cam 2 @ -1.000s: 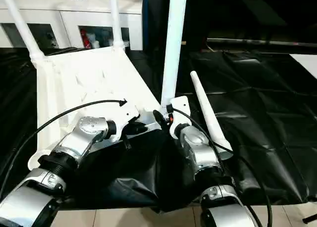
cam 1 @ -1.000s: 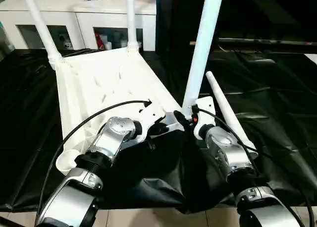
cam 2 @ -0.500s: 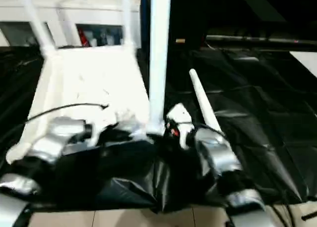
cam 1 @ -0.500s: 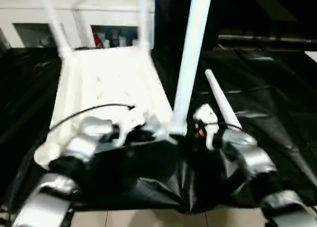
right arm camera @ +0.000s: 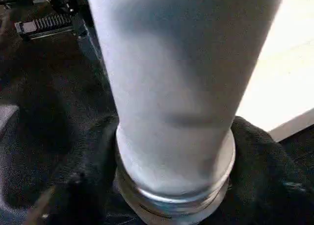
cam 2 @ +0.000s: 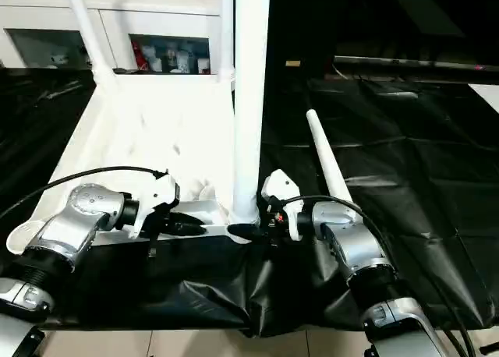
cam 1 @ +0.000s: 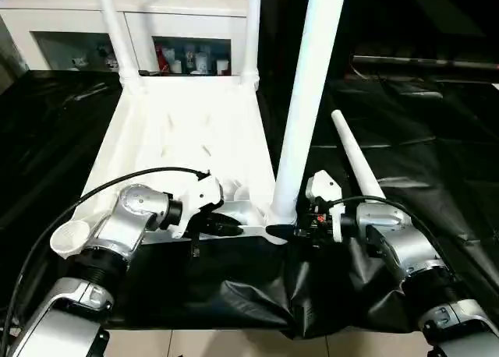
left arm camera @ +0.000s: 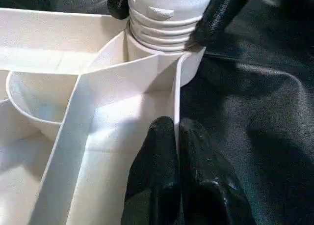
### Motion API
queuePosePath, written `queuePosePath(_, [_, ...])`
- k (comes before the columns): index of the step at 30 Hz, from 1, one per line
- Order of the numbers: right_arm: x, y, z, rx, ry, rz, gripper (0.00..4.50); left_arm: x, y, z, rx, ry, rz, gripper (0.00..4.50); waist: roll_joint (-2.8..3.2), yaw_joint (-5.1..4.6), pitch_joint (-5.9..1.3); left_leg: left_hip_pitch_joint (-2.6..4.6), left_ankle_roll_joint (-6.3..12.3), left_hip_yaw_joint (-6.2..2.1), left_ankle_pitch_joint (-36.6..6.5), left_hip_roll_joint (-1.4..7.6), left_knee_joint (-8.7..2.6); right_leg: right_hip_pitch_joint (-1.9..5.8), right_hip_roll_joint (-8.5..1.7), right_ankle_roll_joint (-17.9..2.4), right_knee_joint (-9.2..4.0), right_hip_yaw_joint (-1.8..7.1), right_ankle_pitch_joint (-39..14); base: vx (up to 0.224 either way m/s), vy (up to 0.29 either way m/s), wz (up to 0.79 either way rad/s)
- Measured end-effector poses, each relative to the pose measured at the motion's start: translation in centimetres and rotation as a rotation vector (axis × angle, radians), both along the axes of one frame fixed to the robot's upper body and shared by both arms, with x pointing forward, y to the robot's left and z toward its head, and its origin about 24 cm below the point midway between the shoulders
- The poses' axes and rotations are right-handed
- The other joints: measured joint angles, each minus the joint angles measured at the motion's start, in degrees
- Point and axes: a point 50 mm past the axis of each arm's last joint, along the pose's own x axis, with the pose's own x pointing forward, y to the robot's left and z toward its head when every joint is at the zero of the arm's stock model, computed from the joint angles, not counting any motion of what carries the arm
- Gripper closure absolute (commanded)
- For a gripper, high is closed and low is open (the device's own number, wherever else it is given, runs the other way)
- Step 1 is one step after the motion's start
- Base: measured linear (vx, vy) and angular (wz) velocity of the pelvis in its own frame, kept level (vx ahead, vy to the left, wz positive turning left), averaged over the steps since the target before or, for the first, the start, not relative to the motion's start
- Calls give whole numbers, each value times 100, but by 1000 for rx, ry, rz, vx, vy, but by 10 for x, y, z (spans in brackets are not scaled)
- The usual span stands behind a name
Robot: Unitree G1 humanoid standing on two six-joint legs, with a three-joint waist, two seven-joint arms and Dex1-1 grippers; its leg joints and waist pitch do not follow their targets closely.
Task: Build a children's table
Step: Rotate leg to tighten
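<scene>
The white tabletop lies upside down on the black sheet, ribs up. Two legs stand in its far corner sockets. A third leg stands upright in the near right socket. My right gripper is shut on this leg's threaded base, one black finger on each side. My left gripper is shut on the thin rim wall of the tabletop just beside that socket. A fourth leg lies loose on the sheet to the right. The near left socket holds nothing.
The black sheet covers the work surface and bunches in folds at the front edge below my grippers. A white glass-doored cabinet stands at the back left. A black cable arcs over my left forearm. Pale floor tiles run along the front.
The tabletop has turned and shifted on the sheet. My right forearm now lies lower and more level, reaching the leg's base from the right. The left gripper still pinches the rim.
</scene>
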Motion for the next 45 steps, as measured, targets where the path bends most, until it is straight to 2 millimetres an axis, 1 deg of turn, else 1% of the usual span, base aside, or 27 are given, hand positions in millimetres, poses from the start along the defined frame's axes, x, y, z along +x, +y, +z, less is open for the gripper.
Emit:
queuePosePath(2, [0, 0, 0, 1, 1, 2, 169, 0, 0, 0, 0, 4, 1, 450, 0, -2, 0, 0, 0, 0, 0, 0, 0, -1, 0, 0, 0, 0, 0, 0, 0, 0])
queuePosePath(7, [0, 1, -1, 5, 2, -1, 173, -1, 1, 0, -1, 7, 3, 450, 0, -4, 0, 0, 1, 1, 0, 0, 0, 0, 0, 0, 0, 0, 0, 0, 0, 0])
queuePosePath(9, [0, 3, -2, 15, 2, -29, 173, 0, 1, 0, 1, -2, 19, 450, 0, -5, 0, 3, 0, 1, 0, 0, 0, 1, 0, 0, 2, 0, 0, 0, 0, 0])
queuePosePath(11, [4, 3, -7, 38, 11, -125, 174, 4, -4, -2, 6, -31, 65, 450, -2, -22, -2, 16, -15, 0, -6, -1, 5, 12, 0, -3, 5, 2, 2, 0, 0, 0])
queuePosePath(12, [10, 4, -10, 54, 12, -234, 174, 10, -10, -3, 10, -63, 116, 450, -6, -47, -2, 20, -29, -1, -9, 0, 13, 15, 0, 14, 6, 2, -6, 0, 0, 0])
queuePosePath(14, [17, 6, -13, 60, 3, -374, 175, 16, -20, -4, 15, -94, 182, 450, -6, -94, -2, 21, -32, -2, -7, -1, 23, 16, 0, 14, 6, 4, -1, 0, 0, 0])
queuePosePath(15, [19, 10, -16, 65, -4, -445, 175, 19, -27, -5, 14, -104, 218, 450, -5, -112, -3, 27, -32, -2, -7, -2, 23, 23, 0, 15, 3, 5, -1, 0, 0, 0])
queuePosePath(18, [24, 20, -20, 86, -3, -613, 175, 24, -37, -8, 16, -105, 299, 450, 0, -148, -6, 62, -33, -5, -8, -4, 21, 50, 0, 18, 2, 5, -2, 0, 0, 0])
queuePosePath(19, [26, 23, -20, 98, 3, -686, 175, 25, -44, -9, 14, -103, 332, 450, 2, -159, -8, 68, -33, -7, -8, -5, 21, 59, 0, 19, -5, 5, -3, 0, 0, 0])
queuePosePath(21, [29, 26, -20, 101, -2, -768, 175, 27, -51, -9, 13, -99, 366, 450, 7, -161, -11, 70, -32, -9, -8, -8, 21, 63, -3, 21, -11, 7, -5, 0, 0, 0])
queuePosePath(23, [30, 29, -20, 101, -19, -781, 175, 28, -53, -8, 12, -100, 373, 450, 12, -163, -15, 69, -31, -9, -9, -8, 17, 64, -3, 25, -14, 7, -7, 0, 0, 0])
queuePosePath(24, [31, 29, -20, 108, -22, -785, 119, 28, -53, -8, 12, -104, 372, 450, 12, -162, -15, 68, -31, -8, -9, -8, 12, 63, -3, 26, -14, 7, -7, 0, 0, 0])
queuePosePath(25, [31, 29, -20, 113, -22, -787, 119, 28, -53, -8, 12, -106, 371, 450, 12, -160, -15, 69, -32, -8, -9, -8, 9, 63, -3, 26, -13, 6, -8, 0, 0, 0])
queuePosePath(28, [30, 30, -20, 146, -6, -777, 83, 29, -52, -8, 14, -113, 370, 450, 12, -164, -15, 71, -32, -8, -9, -7, 1, 60, 0, 26, -10, 3, -7, 0, 0, 0])
queuePosePath(29, [30, 30, -20, 149, -3, -773, 83, 29, -51, -8, 15, -115, 371, 450, 13, -169, -15, 72, -32, -9, -9, -6, 0, 60, 1, 26, -10, 2, -7, 0, 0, 0])
queuePosePath(31, [30, 27, -19, 140, -11, -725, 61, 29, -46, -7, 19, -123, 359, 450, 10, -179, -12, 70, -32, -9, -9, -6, -3, 56, 2, 26, -10, 2, -7, 0, 0, 0])
queuePosePath(36, [21, 15, -15, 79, -47, -469, 61, 23, -26, -5, 16, -129, 269, 450, 4, -167, -5, 64, -32, -10, -9, -3, -23, 46, 5, 29, -10, -3, -10, 0, 0, 0])
queuePosePath(38, [15, 5, -12, 59, -49, -362, 61, 19, -15, -3, 20, -119, 212, 450, 3, -145, -2, 48, -31, -11, -8, -2, -23, 34, 6, 33, -11, -4, -13, 0, 0, 0])
queuePosePath(40, [11, 0, -6, 29, -60, -241, 61, 14, -8, -2, 12, -94, 153, 450, -3, -133, 0, 34, -31, -9, -9, -2, -21, 28, 5, 30, -13, -3, -13, 0, 0, 0])
queuePosePath(42, [8, 2, -2, 14, -71, -162, 61, 10, -3, -1, 10, -73, 111, 450, -6, -125, 2, 20, -27, -8, -12, -3, -17, 19, 3, 6, -12, -3, -2, 0, 0, 0])
queuePosePath(45, [4, 3, -2, 1, -60, -86, 61, 6, 0, 1, 3, -48, 62, 450, -13, -62, 6, -3, 2, -4, 4, -2, -14, -2, 2, 3, -10, -2, -2, 0, 0, 0])
